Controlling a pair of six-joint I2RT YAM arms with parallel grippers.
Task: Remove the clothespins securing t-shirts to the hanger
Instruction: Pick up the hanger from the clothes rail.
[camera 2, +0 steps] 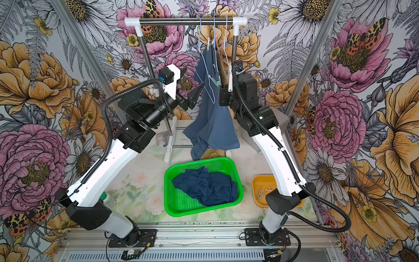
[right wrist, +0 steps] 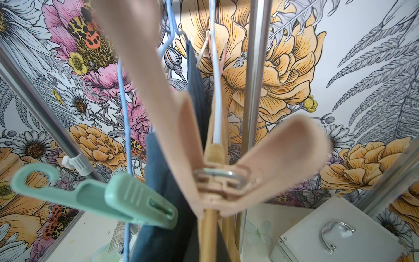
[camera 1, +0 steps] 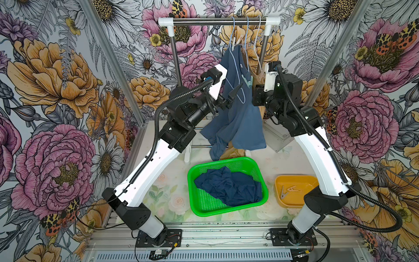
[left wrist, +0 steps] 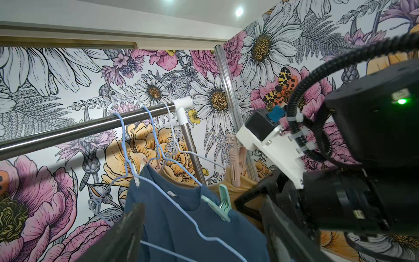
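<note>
Floral wallpaper (camera 1: pixel 56 90) is seen around the table (camera 1: pixel 163 188). At its back edge, a blue shirt (camera 1: pixel 240 118) and a tan shirt (left wrist: pixel 248 182) are hung from a rail (camera 1: pixel 217 21), pinned by a mint clothespin (left wrist: pixel 218 202) and a pink clothespin (left wrist: pixel 235 163). The left gripper (camera 1: pixel 232 97) is held beside the blue shirt, fingers apart. The right gripper (left wrist: pixel 247 198) is set by the pink clothespin, fingers together; its hold cannot be told.

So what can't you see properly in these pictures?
- Tan t-shirt: mostly behind the slate blue t-shirt, both top views.
- Pale pink clothespin: blurred, too close, one prong cut by the edge, right wrist view.
- Yellow tray: right arm covers part, both top views, so clothespins inside can't be counted.
- Right gripper tips: behind that arm in both top views; what they pinch is unclear.
</note>
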